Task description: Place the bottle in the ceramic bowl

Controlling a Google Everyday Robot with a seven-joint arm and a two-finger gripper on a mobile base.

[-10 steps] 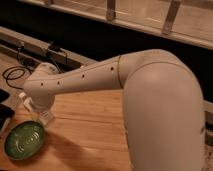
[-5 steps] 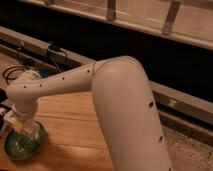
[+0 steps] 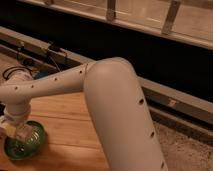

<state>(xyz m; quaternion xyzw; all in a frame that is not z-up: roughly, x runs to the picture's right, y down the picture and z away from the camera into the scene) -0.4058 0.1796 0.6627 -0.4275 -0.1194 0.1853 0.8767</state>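
I see the white robot arm [image 3: 100, 95] reaching from the right across to the left side, over the light wooden bench [image 3: 70, 130]. The claw [image 3: 21, 134] hangs directly above the round glossy green ceramic bowl [image 3: 37, 141], which stands near the left front edge of the bench. The claw is closed narrow. Between its fingers I see something pale and whitish, and I take it for the small slim white bottle [image 3: 22, 132], but the claw covers most of it, so I cannot tell exactly its position or whether it touches the bowl. Behind the bench runs a grey metal rail [image 3: 165, 97], with black cables [image 3: 20, 70] at the left.
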